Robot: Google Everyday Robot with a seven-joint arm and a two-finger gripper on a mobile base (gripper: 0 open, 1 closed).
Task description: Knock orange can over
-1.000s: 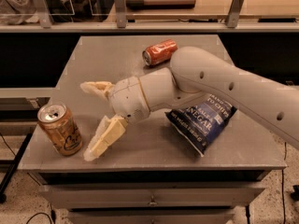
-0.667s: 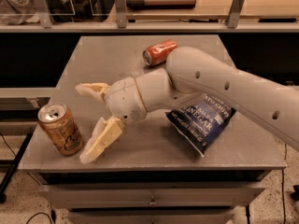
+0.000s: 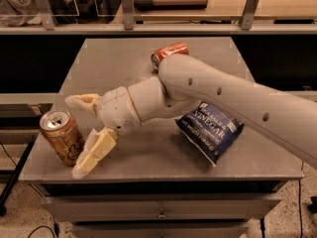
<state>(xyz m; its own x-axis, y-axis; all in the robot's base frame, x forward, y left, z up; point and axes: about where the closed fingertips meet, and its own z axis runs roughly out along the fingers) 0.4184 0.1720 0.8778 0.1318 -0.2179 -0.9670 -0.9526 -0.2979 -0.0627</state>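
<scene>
We begin at the gripper, which sits low over the near left corner of the table with its two cream fingers spread wide apart and clamped on nothing. One finger reaches out behind the rim of the orange can. The other slants down along the can's right side and seems to touch it near the base, though we cannot be sure of contact. The can stands on its base, silver top up, close to the table's left and front edges.

We judge that the fingers are splayed because the job calls for a grasp and not a push: an open hand gives room to close around the can's sides. With the wrist to the can's right, a push would send it leftward, toward the edge. That is the risk we see, since it could roll off once down.

The arm stretches in from the right across the middle of the table. Under it lies a blue chip bag, well apart from the can. Behind the arm's elbow a red can lies on its side, partly hidden. Neither stands between the gripper and the orange can.
</scene>
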